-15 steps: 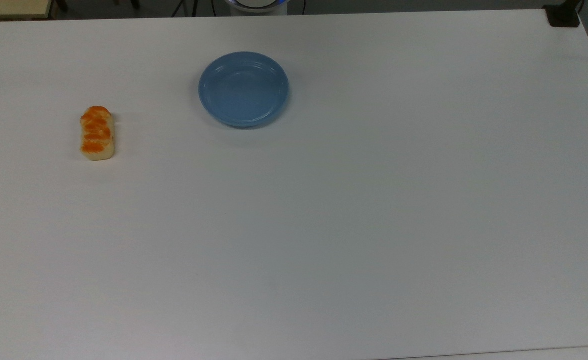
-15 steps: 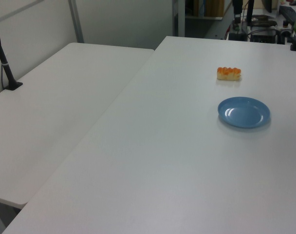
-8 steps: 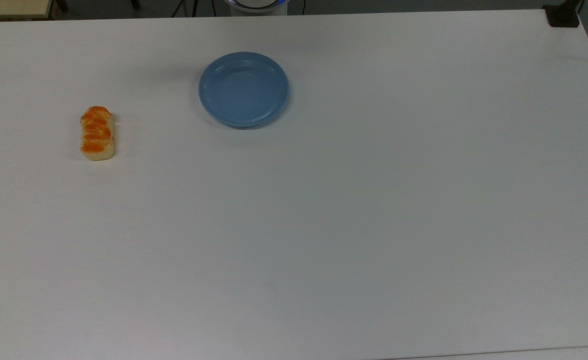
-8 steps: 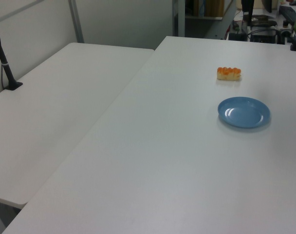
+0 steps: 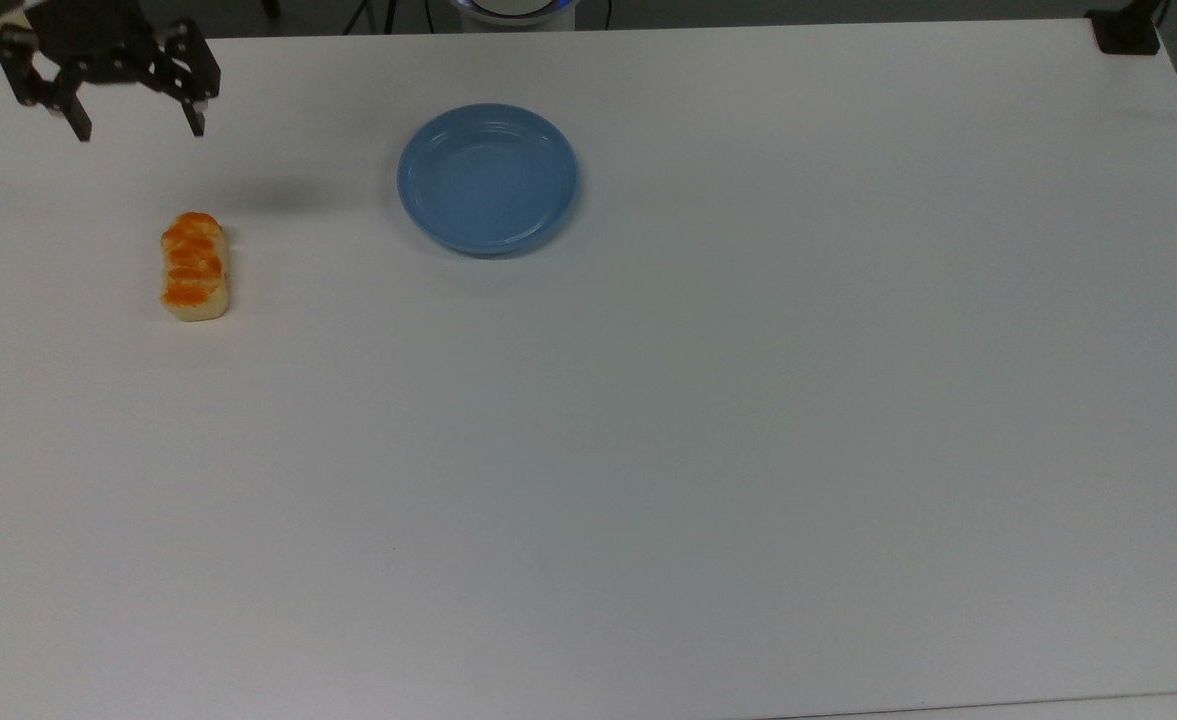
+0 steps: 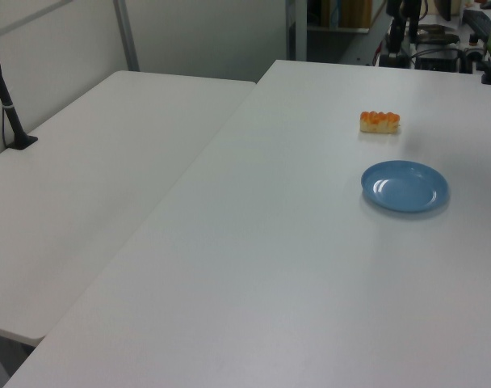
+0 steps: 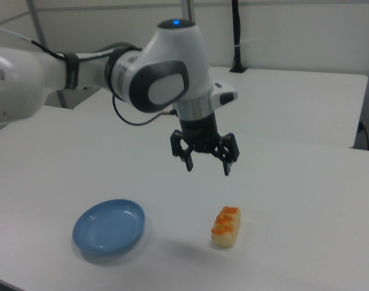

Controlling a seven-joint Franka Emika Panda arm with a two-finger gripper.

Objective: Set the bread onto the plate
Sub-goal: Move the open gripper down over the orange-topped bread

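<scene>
White tabletop [image 5: 748, 450] spreads wide. At ten o'clock in the top view my pincer [image 5: 136, 122] hangs spread wide, holding nothing. Bread [image 5: 194, 266] lies at its five o'clock; the blue plate [image 5: 487, 178] sits empty at bread's two o'clock. I judge approach underway; next, descend astride the loaf.

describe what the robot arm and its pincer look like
The arm is glossy white with rounded segments, dark grey joint panels and a small blue light on top. A black cable loops beside it. The pincer is black, with two slim fingers on a wide black base.
</scene>
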